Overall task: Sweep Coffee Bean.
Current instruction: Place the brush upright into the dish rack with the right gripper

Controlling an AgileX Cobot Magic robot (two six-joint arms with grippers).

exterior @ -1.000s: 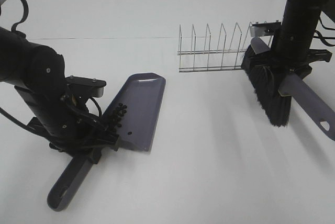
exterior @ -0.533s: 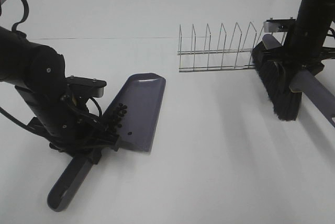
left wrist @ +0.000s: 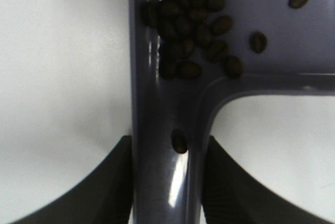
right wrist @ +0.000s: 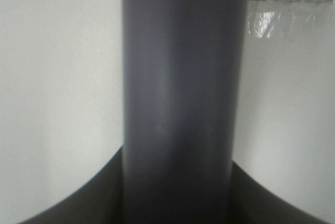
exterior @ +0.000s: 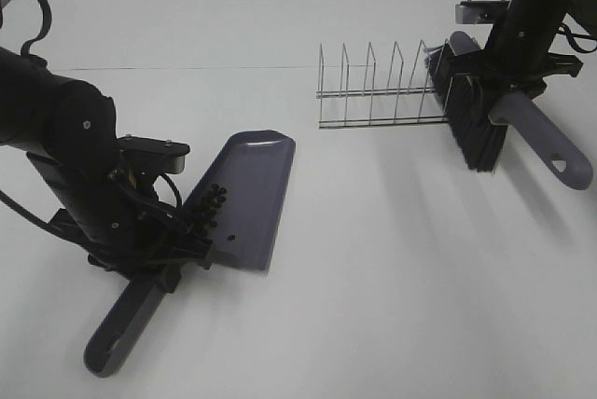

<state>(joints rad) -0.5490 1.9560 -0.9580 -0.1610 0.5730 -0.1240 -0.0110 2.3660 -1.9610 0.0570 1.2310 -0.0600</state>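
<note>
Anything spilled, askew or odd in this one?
One bean sits in the dustpan handle's groove, between the left fingers, apart from the beans heaped in the pan's corner. Nothing else stands out.

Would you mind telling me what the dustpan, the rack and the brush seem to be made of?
The dustpan looks like moulded plastic, grey-purple and glossy, judging by its highlight streaks. The rack seems thin metal wire, silvery and shiny. The brush has a matching plastic handle and black, probably synthetic, bristles.
</note>
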